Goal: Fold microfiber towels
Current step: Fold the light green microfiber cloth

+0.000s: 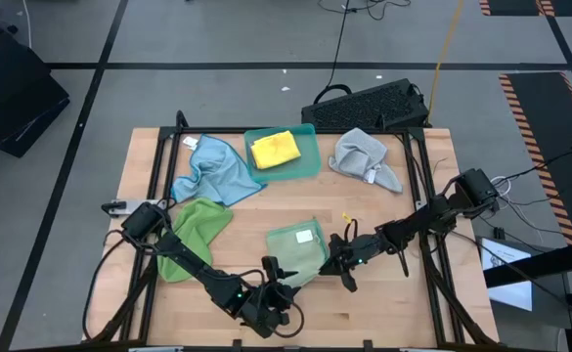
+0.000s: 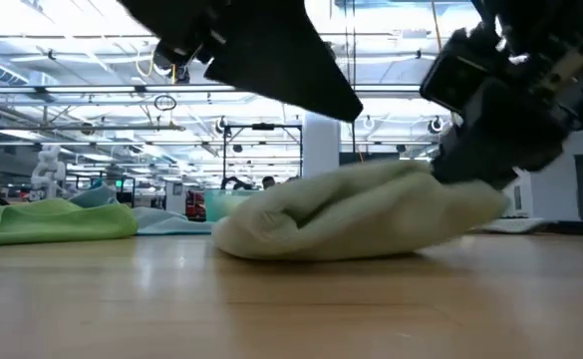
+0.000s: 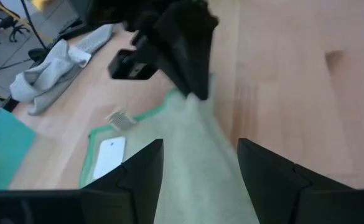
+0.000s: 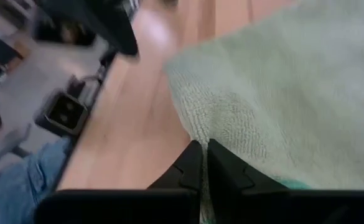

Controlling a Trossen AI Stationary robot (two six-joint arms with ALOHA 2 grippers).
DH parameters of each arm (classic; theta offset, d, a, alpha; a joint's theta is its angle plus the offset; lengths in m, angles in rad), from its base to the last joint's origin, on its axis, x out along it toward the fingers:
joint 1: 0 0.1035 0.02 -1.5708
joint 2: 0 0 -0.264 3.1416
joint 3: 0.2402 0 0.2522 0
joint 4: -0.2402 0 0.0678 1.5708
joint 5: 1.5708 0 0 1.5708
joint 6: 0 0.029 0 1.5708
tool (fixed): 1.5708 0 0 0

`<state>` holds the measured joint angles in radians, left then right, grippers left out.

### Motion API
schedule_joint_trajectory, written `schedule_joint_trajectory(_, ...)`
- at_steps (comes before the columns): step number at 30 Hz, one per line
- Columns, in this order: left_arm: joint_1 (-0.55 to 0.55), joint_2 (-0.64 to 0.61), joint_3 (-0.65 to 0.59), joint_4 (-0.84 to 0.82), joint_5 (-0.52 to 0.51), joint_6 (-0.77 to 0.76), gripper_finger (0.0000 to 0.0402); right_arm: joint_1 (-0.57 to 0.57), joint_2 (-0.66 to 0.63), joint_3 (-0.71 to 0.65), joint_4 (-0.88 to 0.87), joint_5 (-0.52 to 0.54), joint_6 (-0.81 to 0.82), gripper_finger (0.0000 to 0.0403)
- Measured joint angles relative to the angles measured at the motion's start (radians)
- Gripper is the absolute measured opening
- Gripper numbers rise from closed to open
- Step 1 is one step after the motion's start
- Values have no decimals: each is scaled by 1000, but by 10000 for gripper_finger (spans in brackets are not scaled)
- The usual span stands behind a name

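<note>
A pale green towel (image 1: 298, 249) lies folded in a soft mound on the table's near middle, a white label (image 3: 110, 155) on top. My left gripper (image 1: 278, 277) is open at its near edge, its fingers above the towel (image 3: 200, 168) with nothing between them; in the low view it hangs just above the mound (image 2: 361, 214). My right gripper (image 1: 336, 256) is shut at the towel's right edge. A bright green towel (image 1: 193, 235), a light blue one (image 1: 212, 168) and a grey one (image 1: 364, 158) lie crumpled. A yellow one (image 1: 274, 149) lies in the teal tray. My left gripper's open fingers (image 3: 141, 171) are above the towel's near part; they do not touch it. My right gripper is shut on the towel's right edge (image 4: 197, 127), coming slanting down from the table's right. The towel rests on the table, slack, bulging up beside the fingers (image 2: 440, 184).
The teal tray (image 1: 308, 161) stands at the far middle, a black case (image 1: 369, 106) beyond the table's far edge. Bare wood lies along the near edge (image 1: 383, 313) and between the towels. Black frame rails (image 1: 158, 156) run along both sides.
</note>
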<state>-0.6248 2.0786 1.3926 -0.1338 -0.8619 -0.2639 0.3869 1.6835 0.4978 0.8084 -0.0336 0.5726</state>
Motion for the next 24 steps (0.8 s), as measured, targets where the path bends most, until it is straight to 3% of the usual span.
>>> schedule_joint_trajectory(9, 21, 6, 1, 83, -111, 44, 208, -46, -50, 1, 0, 4, -14, 10)
schedule_joint_trajectory(12, 41, 6, 1, 100, -112, 70, 227, -62, -52, 1, 2, 6, -16, 9)
schedule_joint_trajectory(20, 125, 57, 2, 179, 111, -1, 342, -84, -52, 1, 4, 9, -13, 9)
schedule_joint_trajectory(24, 144, 60, 3, 112, 130, -76, 362, -86, -52, 1, 11, 10, -14, 9)
